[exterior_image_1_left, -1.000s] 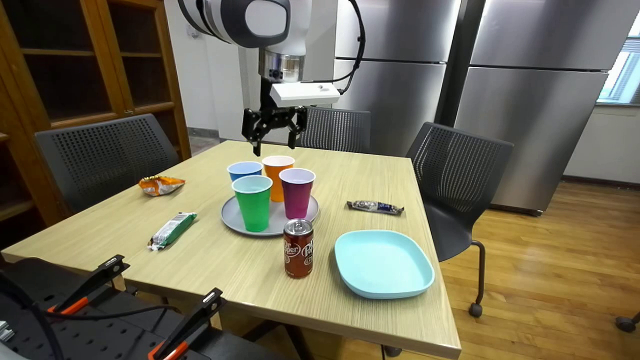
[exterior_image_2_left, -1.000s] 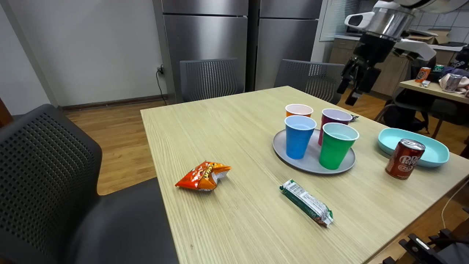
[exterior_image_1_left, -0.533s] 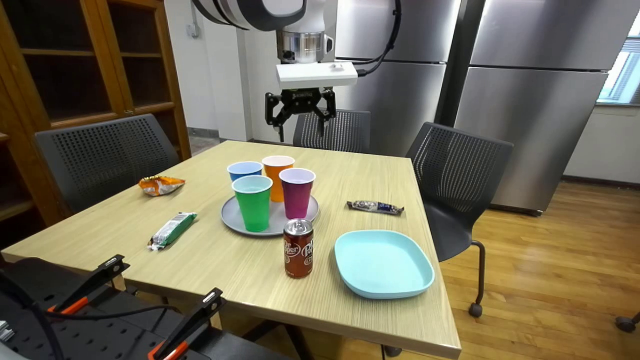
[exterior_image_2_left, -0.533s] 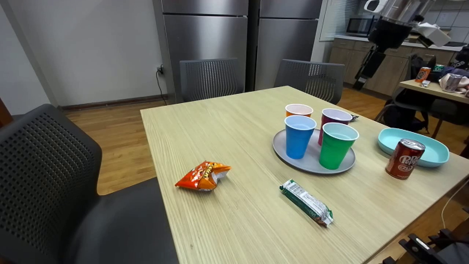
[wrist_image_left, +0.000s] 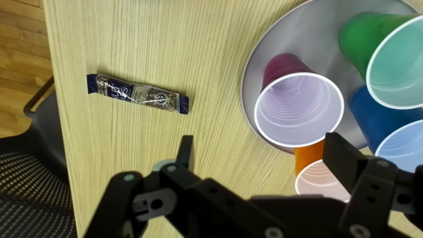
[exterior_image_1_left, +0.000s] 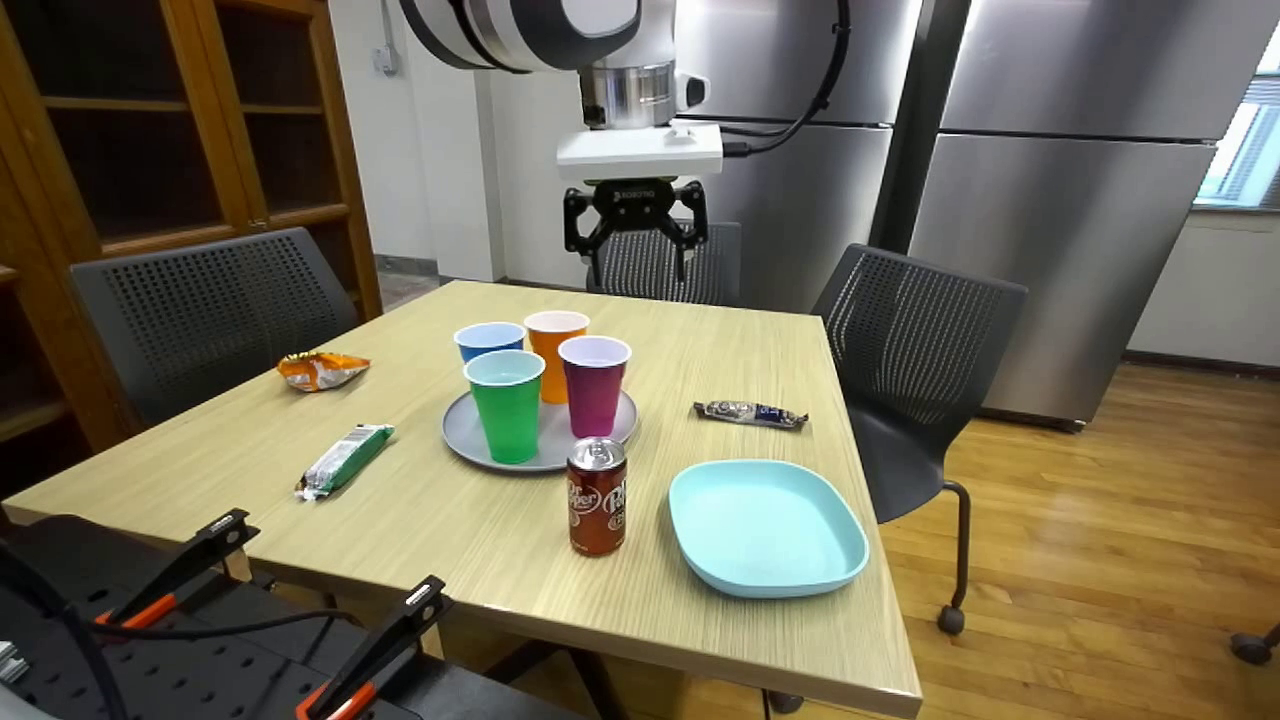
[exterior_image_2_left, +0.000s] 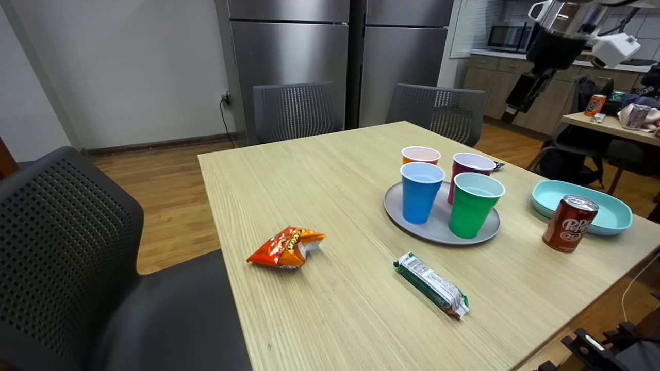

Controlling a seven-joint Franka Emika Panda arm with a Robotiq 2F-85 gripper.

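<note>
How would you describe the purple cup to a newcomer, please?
On the wood-grain table, find the gray plate. The purple cup stands on it, its lilac inside setting it apart from the green cup, blue cup and orange cup.

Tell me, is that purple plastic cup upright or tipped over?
Upright: in an exterior view, the purple plastic cup stands base down, mouth up, on the round grey plate.
</note>
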